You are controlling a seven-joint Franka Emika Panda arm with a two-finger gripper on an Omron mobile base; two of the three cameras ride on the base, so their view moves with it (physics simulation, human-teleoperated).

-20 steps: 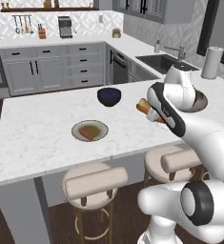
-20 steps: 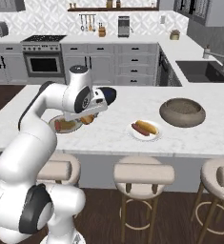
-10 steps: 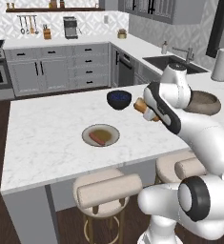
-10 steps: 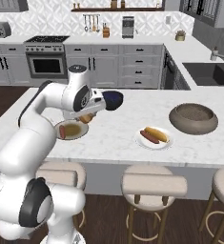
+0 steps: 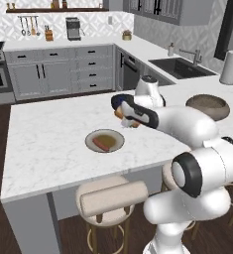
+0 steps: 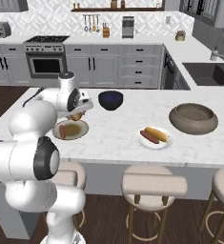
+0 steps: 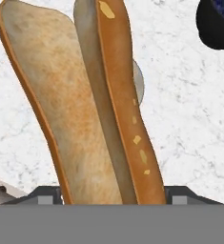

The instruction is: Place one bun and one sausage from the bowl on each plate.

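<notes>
My gripper [image 5: 124,115] holds the bun [image 7: 80,105] clamped between its jaws, above the counter [image 5: 48,144] beside the plate [image 5: 104,141].

Two rear flanks, one close-up on bun [image 7: 85,119]

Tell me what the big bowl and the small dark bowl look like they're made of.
The big bowl looks like matte stoneware or rough ceramic: dull brown-tan, speckled inside, with no shine. The small dark bowl looks like glazed ceramic or glass: deep blue and smooth, with soft highlights on its wall. Both are rendered, so this goes by looks alone.
</notes>
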